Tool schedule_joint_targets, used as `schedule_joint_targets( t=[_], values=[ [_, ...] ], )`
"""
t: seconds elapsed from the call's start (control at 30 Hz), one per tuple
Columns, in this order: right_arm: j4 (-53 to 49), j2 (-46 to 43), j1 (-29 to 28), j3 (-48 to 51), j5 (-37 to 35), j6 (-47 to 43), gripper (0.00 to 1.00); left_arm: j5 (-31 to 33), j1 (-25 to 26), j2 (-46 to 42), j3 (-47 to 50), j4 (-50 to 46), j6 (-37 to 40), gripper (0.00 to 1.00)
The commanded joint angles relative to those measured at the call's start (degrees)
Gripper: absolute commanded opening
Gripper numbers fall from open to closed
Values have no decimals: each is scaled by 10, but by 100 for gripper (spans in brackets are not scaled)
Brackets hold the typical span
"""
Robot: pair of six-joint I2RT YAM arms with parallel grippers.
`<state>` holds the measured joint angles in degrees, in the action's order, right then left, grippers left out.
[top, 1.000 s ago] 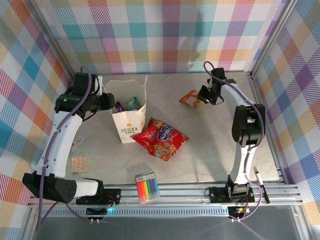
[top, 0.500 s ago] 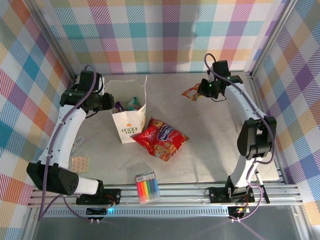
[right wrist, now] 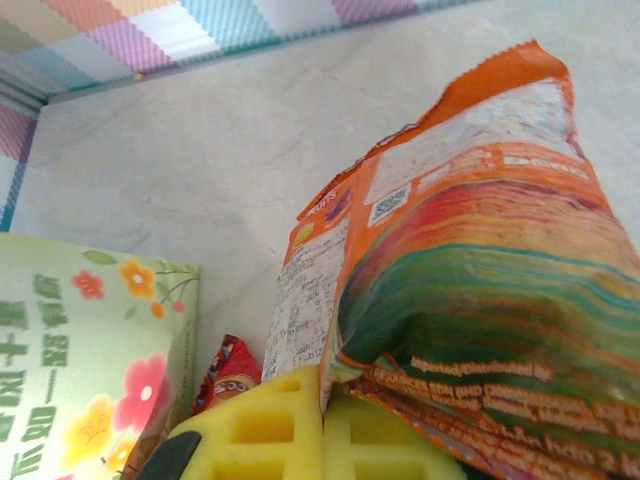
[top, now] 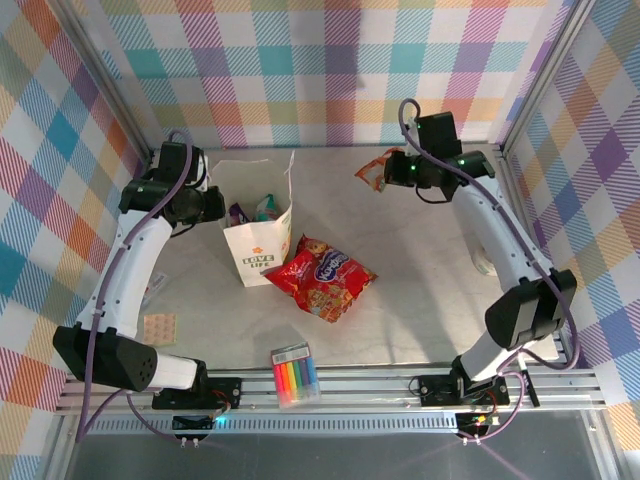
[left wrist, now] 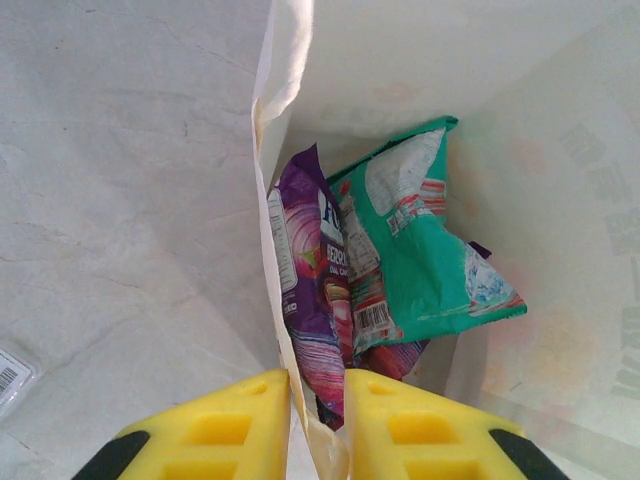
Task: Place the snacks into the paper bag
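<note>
The white flower-print paper bag [top: 258,240] stands open at centre-left. A purple packet [left wrist: 310,290] and a teal-and-white packet [left wrist: 420,250] lie inside it. My left gripper [top: 222,207] straddles the bag's left wall [left wrist: 275,190] at the rim. Its jaws stand narrowly open, with the paper edge between the yellow fingers [left wrist: 220,425]. My right gripper [top: 392,172] is shut on the orange packet [top: 378,168], holding it above the table at the back, right of the bag. The packet [right wrist: 470,250] hangs from the pinched seam. The large red packet [top: 320,277] lies on the table by the bag's front right corner.
A clear pack of rainbow markers [top: 295,374] lies at the near edge. A tan pad [top: 158,327] sits at the front left, and a black pen [top: 520,365] at the front right. Plaid walls close in the back and both sides.
My right arm has carried the orange packet up and leftward, toward the back. My left gripper's jaws have narrowed around the bag's rim, and its arm has shifted slightly.
</note>
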<state>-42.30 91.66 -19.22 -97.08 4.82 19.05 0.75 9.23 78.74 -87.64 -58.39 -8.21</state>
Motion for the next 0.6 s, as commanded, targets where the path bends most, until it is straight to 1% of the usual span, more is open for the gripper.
schedule_joint_targets(
  t=[0.0,0.3,0.57],
  values=[
    [6,-35,-10,-22,-9,-20,0,2,1,-14,6,-9,-10,21],
    [13,-81,-24,-28,-6,-20,0,-4,1,-19,15,0,-17,20],
    [17,-109,-57,-50,-6,-20,0,-9,1,-24,22,9,-20,20]
  ],
)
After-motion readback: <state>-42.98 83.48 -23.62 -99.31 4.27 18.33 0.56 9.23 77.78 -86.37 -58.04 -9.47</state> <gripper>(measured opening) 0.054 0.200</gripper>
